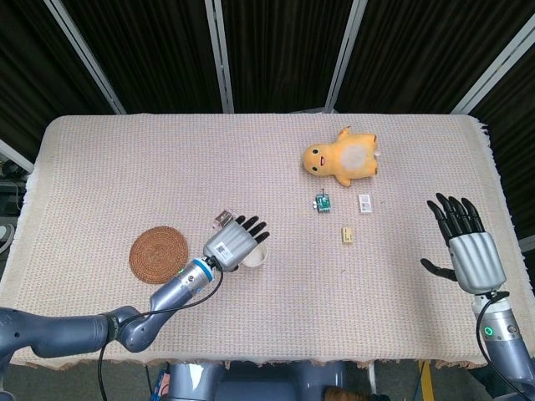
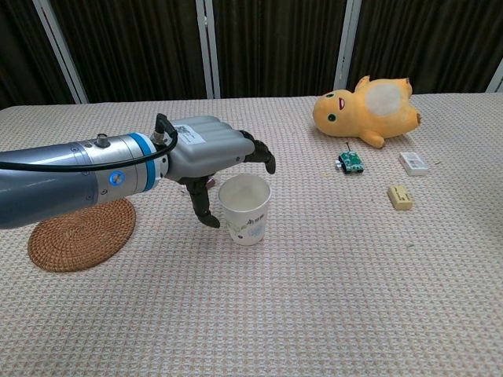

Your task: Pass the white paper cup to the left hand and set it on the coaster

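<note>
Left hand point(image 2: 206, 153) fingers spread around upright paper cup point(image 2: 246, 209), ungripped, right hand point(image 1: 470, 251) open, head view only

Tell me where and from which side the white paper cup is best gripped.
Probably around the side wall, below the rim: the white paper cup stands upright with its mouth open. The left hand already sits at its left, so wrapping the fingers from there looks simplest.

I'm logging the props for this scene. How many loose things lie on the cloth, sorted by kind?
Paper cup: 1
Woven coaster: 1
Yellow plush toy: 1
Small dark wrapped piece: 1
Green circuit board: 1
White block: 1
Beige block: 1
Total: 7
</note>
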You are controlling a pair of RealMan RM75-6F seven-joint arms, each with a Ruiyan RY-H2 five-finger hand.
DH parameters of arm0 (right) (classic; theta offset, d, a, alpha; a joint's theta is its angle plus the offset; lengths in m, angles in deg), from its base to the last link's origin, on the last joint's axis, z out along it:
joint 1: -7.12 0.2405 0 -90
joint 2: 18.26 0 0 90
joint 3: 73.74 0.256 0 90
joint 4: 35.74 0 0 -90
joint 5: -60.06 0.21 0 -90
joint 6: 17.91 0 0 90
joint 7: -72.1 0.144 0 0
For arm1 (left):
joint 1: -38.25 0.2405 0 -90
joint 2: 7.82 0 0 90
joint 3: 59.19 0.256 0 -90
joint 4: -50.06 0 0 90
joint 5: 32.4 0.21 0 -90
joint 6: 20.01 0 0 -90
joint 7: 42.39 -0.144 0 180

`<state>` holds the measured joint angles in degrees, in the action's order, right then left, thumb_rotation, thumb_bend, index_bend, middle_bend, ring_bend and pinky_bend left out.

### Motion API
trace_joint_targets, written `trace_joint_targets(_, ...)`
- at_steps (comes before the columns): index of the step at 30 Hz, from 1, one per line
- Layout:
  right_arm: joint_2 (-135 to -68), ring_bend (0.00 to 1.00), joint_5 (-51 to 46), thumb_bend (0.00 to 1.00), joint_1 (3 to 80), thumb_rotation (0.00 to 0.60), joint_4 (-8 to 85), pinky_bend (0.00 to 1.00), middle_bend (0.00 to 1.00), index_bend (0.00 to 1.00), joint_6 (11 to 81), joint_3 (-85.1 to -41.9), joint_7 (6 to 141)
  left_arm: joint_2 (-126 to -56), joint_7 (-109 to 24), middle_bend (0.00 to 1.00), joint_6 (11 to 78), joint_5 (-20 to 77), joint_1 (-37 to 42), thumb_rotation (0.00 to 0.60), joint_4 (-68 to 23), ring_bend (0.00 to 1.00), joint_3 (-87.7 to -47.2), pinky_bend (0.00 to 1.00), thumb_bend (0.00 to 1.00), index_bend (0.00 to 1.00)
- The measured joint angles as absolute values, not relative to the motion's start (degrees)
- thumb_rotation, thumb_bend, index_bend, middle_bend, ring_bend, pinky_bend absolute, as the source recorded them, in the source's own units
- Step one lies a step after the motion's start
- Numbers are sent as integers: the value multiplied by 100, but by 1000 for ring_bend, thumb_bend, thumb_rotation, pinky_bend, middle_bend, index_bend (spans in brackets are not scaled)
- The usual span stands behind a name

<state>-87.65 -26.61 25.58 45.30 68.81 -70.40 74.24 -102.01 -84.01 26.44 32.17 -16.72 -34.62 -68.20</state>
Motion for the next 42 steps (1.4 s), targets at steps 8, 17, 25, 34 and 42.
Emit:
trace_joint_targets(8,-8776,0,-2625,0,2535,600,4483,0,0,0,6810,-6968,7449,-10360,-8294,306,2708,3355,-1737,600,-3251,289,-6752,411,173,344)
trace_joint_targets(17,-8790,0,-2657,0,2503,600,4454,0,0,0,6773,-6906,7449,-10456,-8181,379,2857,3389,-1761,600,-3163,341,-6748,449,237,426)
trace_joint_targets(25,-8778,0,-2711,0,2464,600,4479,0,0,0,6769,-6862,7458,-10249,-8156,379,3047,3388,-1735,600,-3423,341,-6792,450,231,422)
trace_joint_targets(34,-8748,0,-2848,0,2419,600,4573,0,0,0,6809,-6860,7455,-9436,-8178,379,3419,3256,-1453,600,-3892,341,-6801,450,231,423)
trace_joint_targets(42,-8708,0,-3015,0,2373,600,4715,0,0,0,6888,-6881,7428,-8459,-7755,379,3667,3172,-764,600,-4149,341,-6377,450,226,422)
